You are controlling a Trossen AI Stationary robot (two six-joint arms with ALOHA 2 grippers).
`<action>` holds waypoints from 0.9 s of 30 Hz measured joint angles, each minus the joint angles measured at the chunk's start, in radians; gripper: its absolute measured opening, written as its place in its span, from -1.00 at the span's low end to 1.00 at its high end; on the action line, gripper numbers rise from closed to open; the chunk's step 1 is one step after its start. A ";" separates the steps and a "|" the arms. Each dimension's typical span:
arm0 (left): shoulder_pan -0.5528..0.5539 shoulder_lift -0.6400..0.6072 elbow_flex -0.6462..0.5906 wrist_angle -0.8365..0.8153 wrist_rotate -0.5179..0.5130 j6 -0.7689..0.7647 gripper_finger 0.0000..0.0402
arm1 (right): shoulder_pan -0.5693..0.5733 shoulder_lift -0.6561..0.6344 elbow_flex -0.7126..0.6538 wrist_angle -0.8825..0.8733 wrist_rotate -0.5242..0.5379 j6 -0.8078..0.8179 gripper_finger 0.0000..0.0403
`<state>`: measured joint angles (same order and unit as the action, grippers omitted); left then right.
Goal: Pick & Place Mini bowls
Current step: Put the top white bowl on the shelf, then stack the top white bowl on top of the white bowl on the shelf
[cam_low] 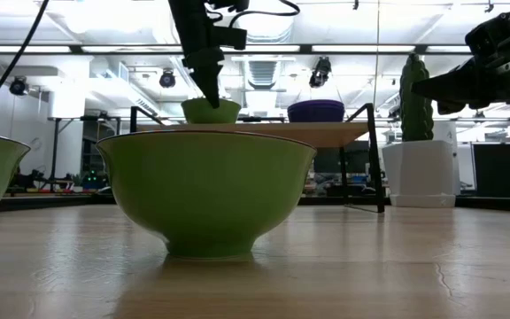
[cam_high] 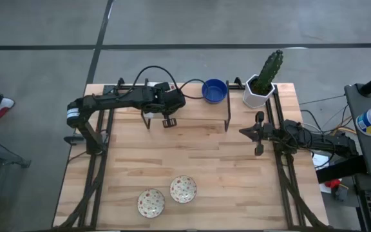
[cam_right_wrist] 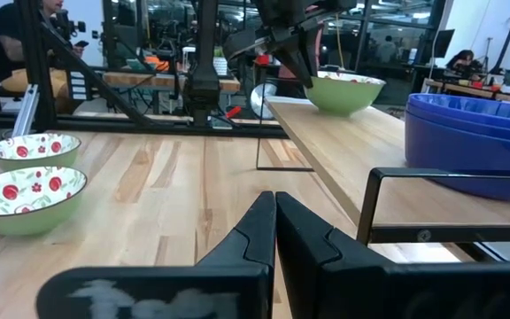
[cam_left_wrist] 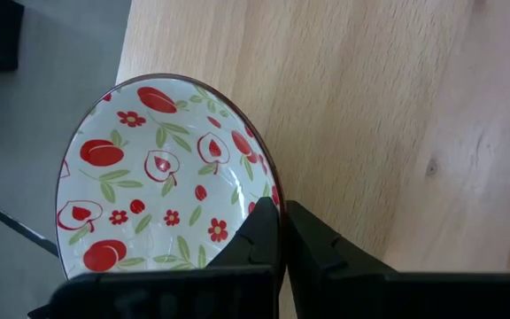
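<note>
A mini bowl [cam_left_wrist: 162,190], cream inside with red and green speckles and green outside, is at the left end of the raised wooden shelf [cam_right_wrist: 361,146]. My left gripper [cam_left_wrist: 282,226] is shut on it, reaching down from above [cam_low: 209,84]. In the high view the gripper [cam_high: 168,111] hides it. The deep blue mini bowls [cam_right_wrist: 472,133] are stacked on the shelf's right end [cam_high: 214,90]. Two more patterned mini bowls [cam_high: 151,203] [cam_high: 183,189] stand on the table near its front edge. My right gripper [cam_right_wrist: 275,213] is shut and hovers at the table's right [cam_high: 247,132], touching nothing. My left gripper pinches the patterned bowl's rim [cam_left_wrist: 271,190] with one finger [cam_left_wrist: 259,235] inside the bowl and the other finger [cam_left_wrist: 317,244] outside. The fingers come from above, pointing down. The bowl is upright, and its base seems to rest on the shelf top [cam_low: 211,120].
A white hexagonal pot with a cactus [cam_high: 261,87] stands at the far right corner, beside the shelf's right end. The shelf's black metal legs [cam_right_wrist: 368,208] stand on the table. Bare tabletop [cam_high: 192,154] lies between the shelf and the two front bowls. People sit in the room beyond.
</note>
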<state>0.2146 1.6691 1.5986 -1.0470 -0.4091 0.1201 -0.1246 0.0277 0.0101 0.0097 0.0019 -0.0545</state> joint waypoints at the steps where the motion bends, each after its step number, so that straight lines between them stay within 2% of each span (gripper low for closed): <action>1: 0.000 0.000 0.000 0.000 0.000 -0.005 -0.98 | 0.000 0.000 0.000 0.000 0.000 0.000 -0.96; 8: 0.000 0.000 0.000 0.000 -0.006 -0.051 -0.93 | 0.000 0.000 0.000 0.000 0.000 -0.001 -0.96; 19: -0.004 0.000 0.004 -0.011 -0.004 -0.075 -0.50 | 0.000 0.000 0.000 0.000 0.000 0.000 -0.96; 27: -0.012 -0.004 0.075 -0.042 -0.011 -0.070 -0.47 | 0.000 0.000 0.000 0.000 0.000 0.000 -0.96</action>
<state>0.2029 1.6650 1.6736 -1.0890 -0.4205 0.0499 -0.1246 0.0277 0.0101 0.0097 0.0020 -0.0547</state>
